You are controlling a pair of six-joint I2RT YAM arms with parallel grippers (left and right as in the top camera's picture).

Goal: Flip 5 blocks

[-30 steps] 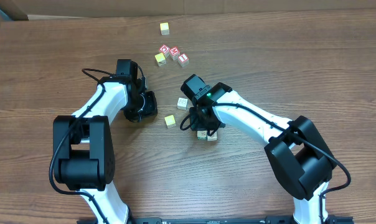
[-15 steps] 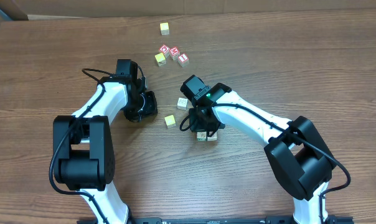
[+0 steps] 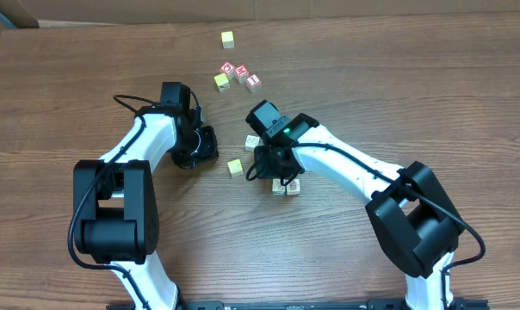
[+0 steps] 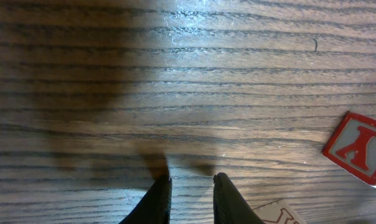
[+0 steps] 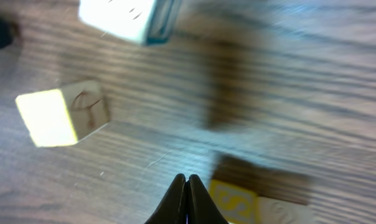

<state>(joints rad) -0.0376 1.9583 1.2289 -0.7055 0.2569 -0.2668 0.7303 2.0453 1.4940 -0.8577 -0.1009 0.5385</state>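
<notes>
Four small blocks lie round my right gripper (image 3: pixel 273 172), which is shut and empty just above the table. A pale cream block (image 3: pixel 252 142) lies up-left of it and a yellow-topped block (image 3: pixel 235 167) to its left. Two touching blocks (image 3: pixel 286 186) sit right beside its tips. In the right wrist view the shut gripper (image 5: pixel 187 178) points at bare wood, with a yellow block printed S (image 5: pixel 235 202) just to its right. My left gripper (image 3: pixel 201 146) hovers apart at the left. Its jaws (image 4: pixel 191 178) stand slightly open with nothing between them.
Red-and-white letter cubes (image 3: pixel 242 74) and a yellow cube (image 3: pixel 221 81) cluster at the back. A lone yellow-topped cube (image 3: pixel 228 38) sits farther back. A red Y face (image 4: pixel 356 149) shows at the right edge of the left wrist view. A cardboard wall runs along the far edge.
My right gripper has drifted slightly up and left, uncovering more of the two touching blocks. The left arm has stayed in place.
</notes>
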